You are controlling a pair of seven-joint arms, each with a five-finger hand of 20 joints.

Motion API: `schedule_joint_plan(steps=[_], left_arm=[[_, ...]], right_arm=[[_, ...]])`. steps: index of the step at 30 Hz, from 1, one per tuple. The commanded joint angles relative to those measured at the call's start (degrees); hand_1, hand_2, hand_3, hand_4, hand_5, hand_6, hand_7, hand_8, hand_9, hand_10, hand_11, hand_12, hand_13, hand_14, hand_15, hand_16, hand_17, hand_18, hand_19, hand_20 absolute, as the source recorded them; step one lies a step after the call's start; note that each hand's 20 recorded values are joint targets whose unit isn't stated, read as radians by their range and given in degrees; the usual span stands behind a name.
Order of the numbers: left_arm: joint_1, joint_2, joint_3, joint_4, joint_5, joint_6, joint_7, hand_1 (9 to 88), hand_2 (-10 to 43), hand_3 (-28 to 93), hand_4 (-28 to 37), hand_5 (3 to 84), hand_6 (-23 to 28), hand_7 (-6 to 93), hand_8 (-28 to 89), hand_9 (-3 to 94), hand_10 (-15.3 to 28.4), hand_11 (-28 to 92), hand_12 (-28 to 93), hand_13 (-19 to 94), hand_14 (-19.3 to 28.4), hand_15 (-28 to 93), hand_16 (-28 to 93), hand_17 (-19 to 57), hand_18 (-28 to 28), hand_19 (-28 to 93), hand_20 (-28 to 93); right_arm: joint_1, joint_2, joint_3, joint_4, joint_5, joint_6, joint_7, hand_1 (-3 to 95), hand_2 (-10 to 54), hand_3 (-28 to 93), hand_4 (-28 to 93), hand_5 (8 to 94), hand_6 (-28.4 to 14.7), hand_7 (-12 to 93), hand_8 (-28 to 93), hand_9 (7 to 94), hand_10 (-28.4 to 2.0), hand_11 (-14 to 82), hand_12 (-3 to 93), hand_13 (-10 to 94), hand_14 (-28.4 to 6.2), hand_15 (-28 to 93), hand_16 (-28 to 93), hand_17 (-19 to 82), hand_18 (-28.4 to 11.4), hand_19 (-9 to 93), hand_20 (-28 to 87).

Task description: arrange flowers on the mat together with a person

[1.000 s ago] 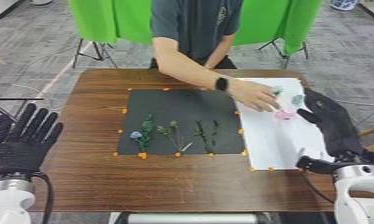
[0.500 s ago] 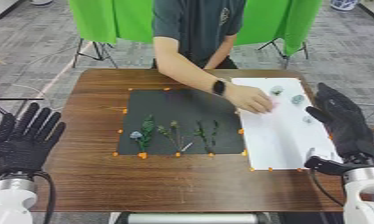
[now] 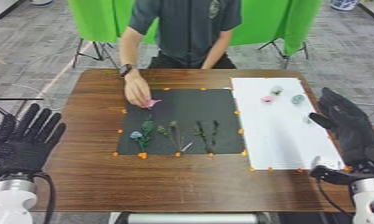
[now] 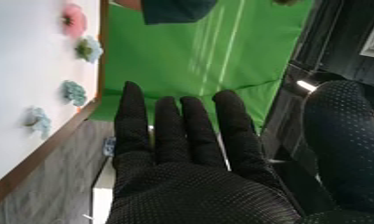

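Note:
My left hand (image 3: 23,140) is held at the table's left edge, open with straight fingers. My right hand (image 3: 350,125) hangs at the right edge of the white sheet (image 3: 286,135); in the right wrist view my right hand (image 4: 201,185) is open and empty. A person's hand (image 3: 138,92) holds a pink flower (image 3: 151,103) at the upper left of the dark mat (image 3: 188,107). Along the mat's lower part lie a blue flower with leaves (image 3: 137,135), a budded stem (image 3: 175,131) and thin green stems (image 3: 207,132). Another pink flower (image 3: 268,99) and pale blue-green flowers (image 3: 297,99) rest on the white sheet.
Brown wood of the table (image 3: 166,185) surrounds the mat and sheet. Orange markers (image 3: 143,155) line their edges. Behind the table hangs a green cloth (image 3: 277,25) on stands. A cable runs beside each of my wrists.
The person's hand has moved from the white sheet to the mat's upper left, carrying a pink flower. My right hand has shifted slightly outward to the right. My left hand has stayed put.

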Motion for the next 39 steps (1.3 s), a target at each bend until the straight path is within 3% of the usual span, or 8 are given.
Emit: schedule_joint_plan(steps=[1, 4, 5, 6, 21, 26, 31, 39], left_arm=[[1.80, -0.85, -0.04, -0.42, -0.07, 0.07, -0.14, 26.7, 15.3, 70, -28.3, 41.2, 7.3, 13.4, -11, 38.1, 14.2, 20, 6, 29, 14.3, 24, -5, -4.5, 12.5, 27, 10], [1.21, -0.60, 0.20, -0.08, -0.24, 0.30, -0.08, 26.7, 15.3, 70, -28.3, 41.2, 7.3, 13.3, -11, 38.1, 14.2, 20, 6, 29, 14.3, 24, -5, -4.5, 12.5, 27, 10], [1.18, -0.53, 0.12, -0.03, -0.14, 0.10, -0.16, 26.7, 15.3, 70, -28.3, 41.2, 7.3, 13.3, -11, 38.1, 14.2, 20, 6, 29, 14.3, 24, -5, -4.5, 12.5, 27, 10], [1.26, -0.54, 0.06, -0.07, 0.01, 0.07, -0.17, 26.6, 15.3, 70, -28.3, 41.2, 7.4, 13.3, -11, 38.1, 14.1, 20, 6, 29, 14.3, 24, -5, -4.5, 12.5, 27, 10], [0.63, -0.41, 0.85, 0.31, 0.16, -0.05, -0.59, 26.7, 15.3, 70, -28.3, 41.2, 7.3, 13.4, -11, 38.1, 14.1, 20, 6, 29, 14.3, 24, -5, -4.5, 12.5, 27, 10], [0.43, -0.41, 0.91, 0.48, 0.08, 0.06, -0.63, 26.7, 15.3, 70, -28.3, 41.2, 7.3, 13.3, -11, 38.1, 14.1, 20, 6, 29, 14.3, 24, -5, -4.4, 12.5, 27, 10], [0.13, -0.42, 0.86, 0.62, 0.90, -0.15, -0.92, 26.7, 15.2, 70, -28.3, 41.2, 7.1, 13.4, -11, 38.1, 14.2, 20, 6, 29, 14.3, 24, -5, -4.5, 12.5, 27, 10], [0.16, -0.29, 1.17, 0.55, 0.41, -0.26, -0.90, 27.2, 15.1, 70, -28.3, 41.5, 6.2, 14.2, -12, 38.1, 14.0, 20, 6, 29, 14.1, 24, -5, -4.4, 12.4, 27, 10]], right_arm=[[-1.55, -2.79, 0.77, -2.69, 0.43, -5.20, 0.60, 16.7, 9.3, 82, -26, 28.9, -5.0, 14, -11, 26.7, -12.3, 5.8, 8.3, 23, -6.7, 12, 0, 14, -10.3, 30, 5], [-0.57, -3.09, 0.19, -3.27, 2.85, -7.83, 0.64, 16.9, 8.7, 82, -26, 28.9, -5.0, 14, -11, 26.6, -12.3, 5.7, 8.2, 23, -6.7, 12, 0, 15, -10.0, 29, 5], [10.08, 5.54, -11.76, 8.92, 3.45, -0.06, -3.00, 17.0, 8.6, 82, -26, 28.9, -5.1, 14, -11, 26.6, -12.3, 5.7, 8.2, 23, -6.7, 12, 0, 15, -9.9, 28, 4], [7.48, 2.95, -7.74, 7.34, 3.90, -5.73, -3.51, 17.0, 8.5, 82, -26, 28.9, -5.0, 14, -11, 26.6, -12.3, 5.6, 8.2, 23, -6.8, 12, 0, 16, -9.8, 28, 4], [22.36, 9.24, -22.47, 14.25, -1.97, 5.13, -6.81, 19.2, 3.9, 83, -25, 28.9, -5.6, 14, -11, 26.4, -12.3, 6.5, 8.2, 22, -6.3, 14, -2, 18, -5.2, 22, 0], [25.30, 11.63, -22.59, 17.12, -24.69, 8.86, -3.43, 20.7, 1.1, 83, -25, 30.0, -5.1, 15, -11, 26.5, -12.4, 6.7, 8.0, 20, -5.9, 15, -4, 16, -4.7, 21, 0], [26.76, 13.69, -20.63, 19.23, -38.16, 11.35, -1.92, 27.3, -8.5, 82, -25, 30.9, -4.6, 17, -12, 25.5, -14.5, 5.2, 9.3, 19, -9.1, 14, -5, 16, -11.7, 27, 2], [29.97, 16.40, -24.20, 22.33, -59.17, 11.63, 12.69, 32.1, -9.5, 81, -28, 29.4, -4.6, 17, -12, 24.5, -16.5, 4.0, 10.4, 19, -12.3, 15, -2, 17, -15.1, 33, 3]])
